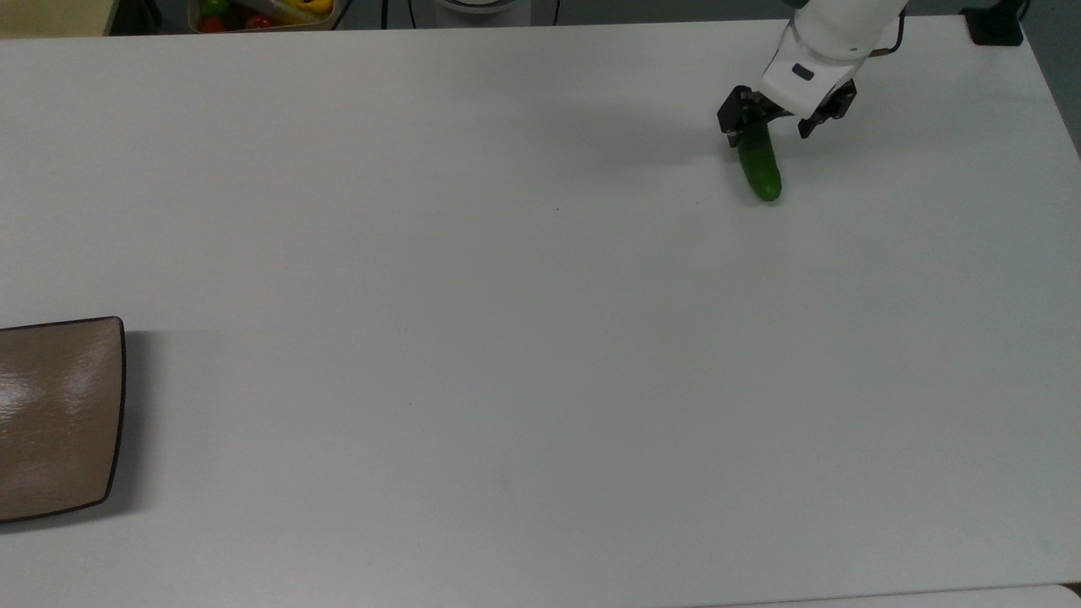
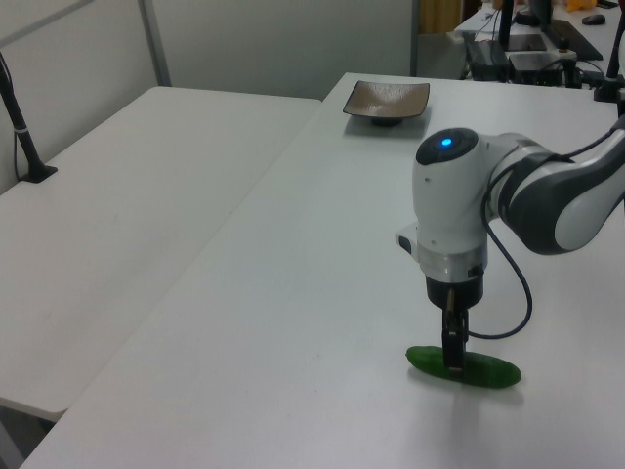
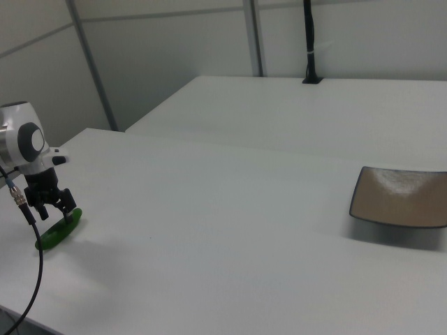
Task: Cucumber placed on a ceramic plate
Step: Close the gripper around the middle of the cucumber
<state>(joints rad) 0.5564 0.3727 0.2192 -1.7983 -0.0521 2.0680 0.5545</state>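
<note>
at about 1 o'clock on the white table [image 1: 524, 338] in the top view, the hand [image 1: 767, 127] is down over the cucumber [image 1: 760, 169], its two fingers spread wide, one to each side of the vegetable's far half. the right view shows the fingers [image 3: 68, 203] astride the cucumber [image 3: 60, 230] with gaps that look unclosed; no grip is judged to be made yet. in the left view the hand [image 2: 452, 354] reaches down to the cucumber [image 2: 469, 367], which lies flat on the table [image 2: 322, 283].

the plate [image 1: 55, 418] sits at 9 o'clock in the top view, cut by the frame edge, well apart from the cucumber, nearly the full table width away. it carries nothing.

step in hand, as judged: grasping. to do it well, the fingers should close across the short width, squarely and nearer the middle of the length than the end, so the load does not swing or slip when lifted. the skin looks smooth and rounded; a firm, centred pinch is advised, then a straight lift before any travel toward the plate.

a tray of coloured vegetables [image 1: 262, 13] shows at 11 o'clock beyond the table edge.

no brand, label or legible writing is found on any item.
</note>
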